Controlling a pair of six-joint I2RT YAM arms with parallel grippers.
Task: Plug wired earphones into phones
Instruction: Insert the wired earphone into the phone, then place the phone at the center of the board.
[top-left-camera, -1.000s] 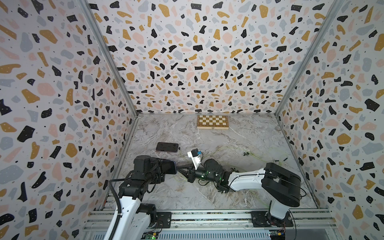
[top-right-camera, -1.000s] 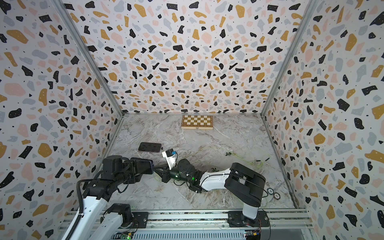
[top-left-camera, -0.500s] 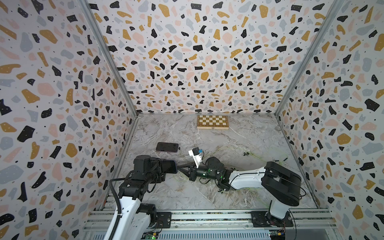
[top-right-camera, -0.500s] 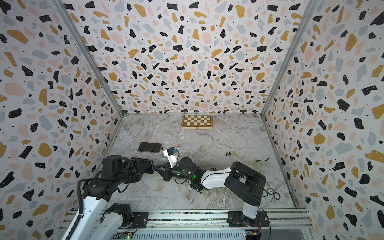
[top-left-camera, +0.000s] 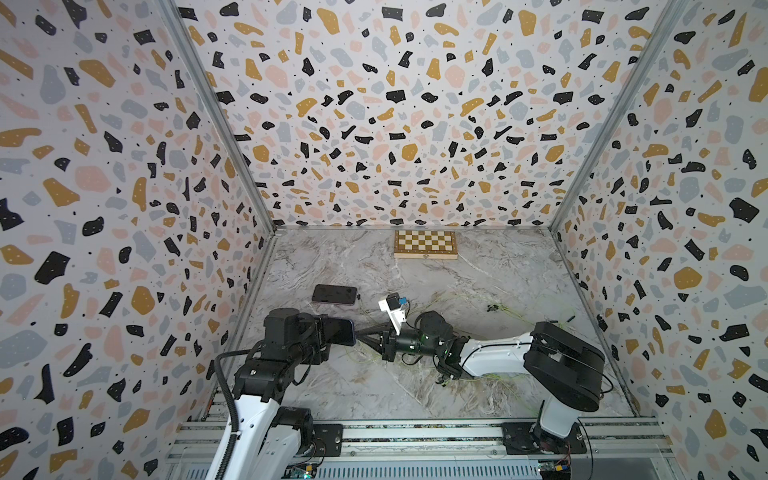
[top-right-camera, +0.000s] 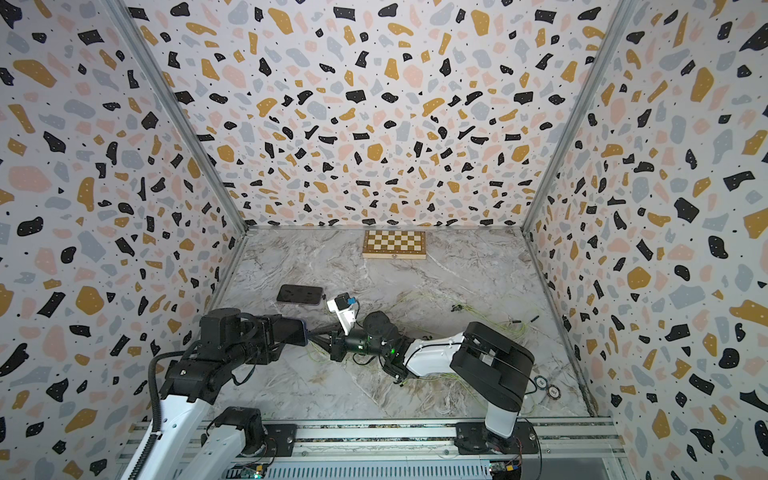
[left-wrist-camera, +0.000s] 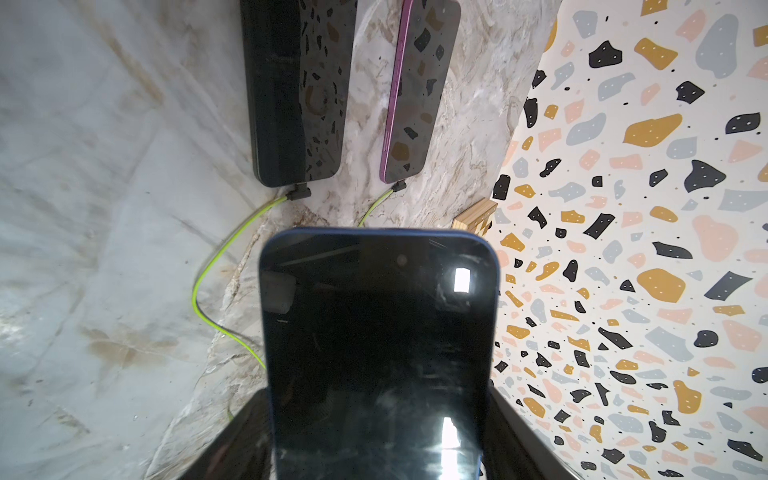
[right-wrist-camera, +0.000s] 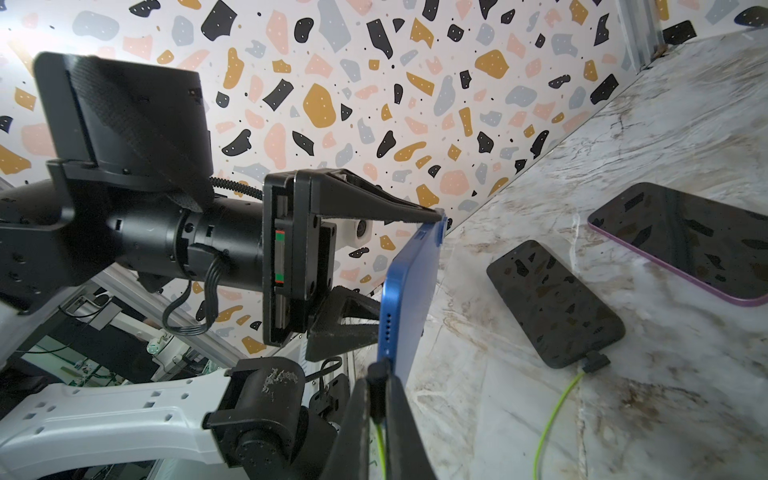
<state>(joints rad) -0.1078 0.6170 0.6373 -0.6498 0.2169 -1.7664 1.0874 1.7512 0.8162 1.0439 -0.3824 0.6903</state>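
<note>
At near left, above the table (top-left-camera: 498, 282), blue phone (left-wrist-camera: 378, 332) clamped edgewise in left gripper (top-left-camera: 332, 332); just right, right gripper (right-wrist-camera: 380, 388) pinched tight on plug (right-wrist-camera: 375, 372), touching phone's end.

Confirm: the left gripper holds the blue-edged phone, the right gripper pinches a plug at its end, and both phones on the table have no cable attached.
Wrong on the cables: the left wrist view shows the black phone and the purple-edged phone each with an earphone plug at one end. The left gripper does hold the blue-edged phone, the right gripper the third plug.
</note>
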